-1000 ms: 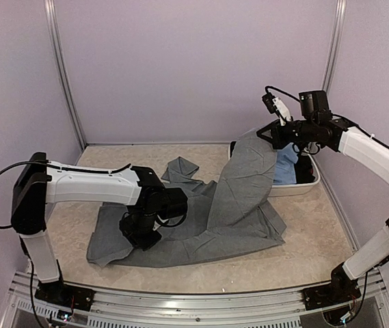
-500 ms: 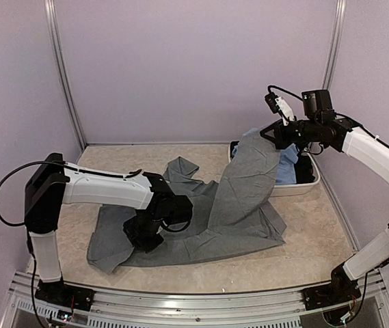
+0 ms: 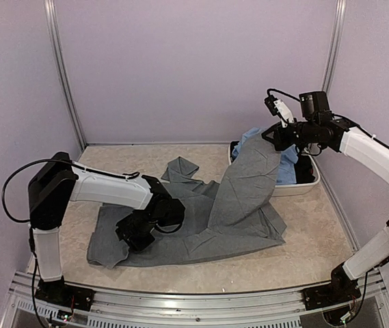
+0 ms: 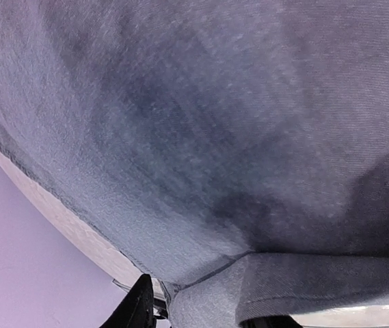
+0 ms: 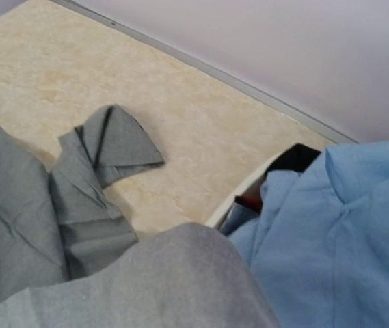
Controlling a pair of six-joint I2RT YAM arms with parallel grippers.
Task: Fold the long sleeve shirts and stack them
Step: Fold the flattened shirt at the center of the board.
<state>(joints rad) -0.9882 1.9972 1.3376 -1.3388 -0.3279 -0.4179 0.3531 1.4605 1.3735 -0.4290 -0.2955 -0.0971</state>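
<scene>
The slate grey shirt (image 3: 235, 198) lies spread over the middle of the table. One part of it is pulled up towards the basin. My right gripper (image 3: 278, 139) is shut on that raised part and holds it above the basin's near end. In the right wrist view the grey cloth (image 5: 146, 280) hides the fingers. My left gripper (image 3: 134, 236) is low on the shirt's front left part. In the left wrist view grey cloth (image 4: 215, 137) fills the frame and a fold runs between the jaws. The light blue shirt (image 3: 288, 169) lies in the basin and shows in the right wrist view (image 5: 344, 225).
The white oval basin (image 3: 297, 189) stands at the back right, its rim (image 5: 242, 195) close under my right gripper. A crumpled grey sleeve end (image 3: 180, 167) lies at the back middle. The enclosure's walls and metal posts close in the table.
My right gripper has stayed at about the same height with the grey cloth, and a bit of blue cloth now shows beside it. My left gripper has shifted a little to the left on the shirt.
</scene>
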